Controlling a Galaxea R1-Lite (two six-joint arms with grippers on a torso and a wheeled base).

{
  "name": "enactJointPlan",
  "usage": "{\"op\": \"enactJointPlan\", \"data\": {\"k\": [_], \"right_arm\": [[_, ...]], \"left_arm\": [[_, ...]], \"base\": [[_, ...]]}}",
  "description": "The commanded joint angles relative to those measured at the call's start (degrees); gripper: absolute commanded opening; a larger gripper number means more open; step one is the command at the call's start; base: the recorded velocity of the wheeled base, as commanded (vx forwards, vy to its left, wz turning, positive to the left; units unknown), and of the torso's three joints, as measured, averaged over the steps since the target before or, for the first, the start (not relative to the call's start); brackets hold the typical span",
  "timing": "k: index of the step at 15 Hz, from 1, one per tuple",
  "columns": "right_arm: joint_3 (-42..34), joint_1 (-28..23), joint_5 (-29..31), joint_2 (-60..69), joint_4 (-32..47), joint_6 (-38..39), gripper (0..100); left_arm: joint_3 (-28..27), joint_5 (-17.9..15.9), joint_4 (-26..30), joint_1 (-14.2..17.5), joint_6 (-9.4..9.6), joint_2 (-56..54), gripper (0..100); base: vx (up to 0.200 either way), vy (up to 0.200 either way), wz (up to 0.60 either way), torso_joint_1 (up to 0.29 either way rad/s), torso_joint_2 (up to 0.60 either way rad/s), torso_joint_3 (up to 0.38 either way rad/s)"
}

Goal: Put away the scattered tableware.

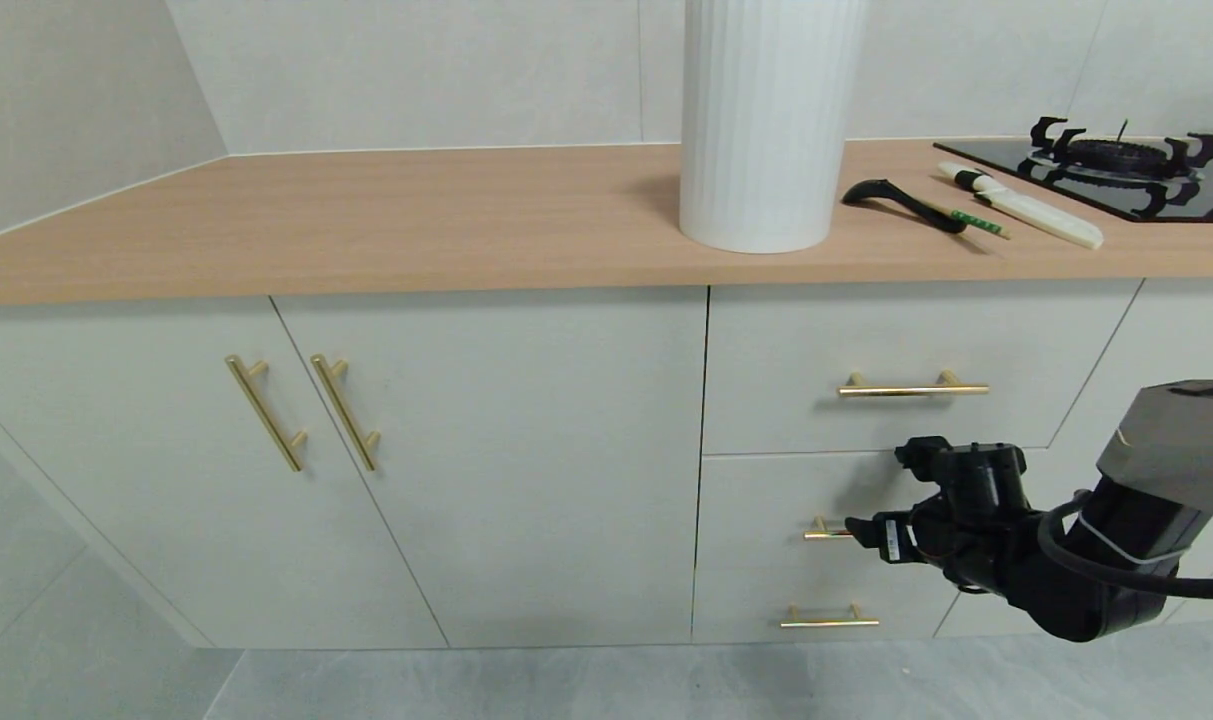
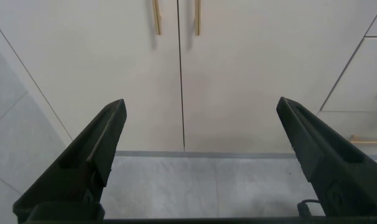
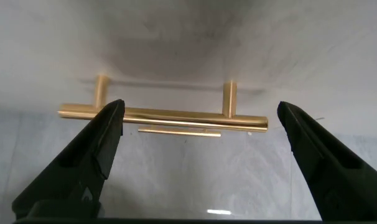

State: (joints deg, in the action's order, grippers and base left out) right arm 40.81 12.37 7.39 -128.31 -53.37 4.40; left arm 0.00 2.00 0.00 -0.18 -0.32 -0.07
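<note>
A kitchen counter with a wooden tabletop (image 1: 416, 220) over pale cabinets. A tall white ribbed container (image 1: 763, 120) stands near the front edge and is the landmark here.

The scattered tableware lies on the tabletop just to the robot's right of the container, between it and a black gas hob (image 1: 1116, 165). There are three pieces: one black ladle (image 1: 901, 203) nearest the container, one pair of green-patterned chopsticks (image 1: 976, 220) touching the ladle's handle end, and one long white knife (image 1: 1026, 205) just beyond. None has been put away.

Below the container and slightly to its right are three stacked drawers, each with one brass bar handle: the top handle (image 1: 913, 388), the middle handle (image 1: 828, 534) and the bottom handle (image 1: 829, 621). Below and to the container's left are two cabinet doors with two upright brass handles (image 1: 266, 412).

The right gripper (image 1: 878, 492) hangs in front of the middle drawer. Its fingers are spread wide with nothing between them, and the middle handle sits just ahead of the tips. It is probably placed there to pull the drawer out so the tableware can go inside.

The left gripper (image 2: 198, 124) is also spread wide and holds nothing. It is held low, facing the two doors and the floor, likely just parked out of the way.
</note>
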Motion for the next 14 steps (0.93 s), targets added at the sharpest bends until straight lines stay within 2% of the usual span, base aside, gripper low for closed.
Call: {"op": "enactJointPlan", "data": {"k": [1, 5, 14], "right_arm": [[1.02, -0.24, 0.00, -2.65, -0.95, 0.08, 100], [1.81, -0.24, 1.05, -6.25, -6.22, -0.09, 100], [0.93, -0.24, 2.28, -7.40, -5.96, -0.53, 100]], "left_arm": [[0.00, 0.02, 0.00, 0.01, -0.03, 0.07, 100], [0.00, 0.02, 0.00, 0.01, -0.03, 0.07, 100], [0.00, 0.02, 0.00, 0.01, -0.03, 0.07, 100]], "base": [[0.000, 0.000, 0.00, 0.000, 0.00, 0.000], [0.000, 0.000, 0.00, 0.000, 0.00, 0.000], [0.000, 0.000, 0.00, 0.000, 0.00, 0.000]]}}
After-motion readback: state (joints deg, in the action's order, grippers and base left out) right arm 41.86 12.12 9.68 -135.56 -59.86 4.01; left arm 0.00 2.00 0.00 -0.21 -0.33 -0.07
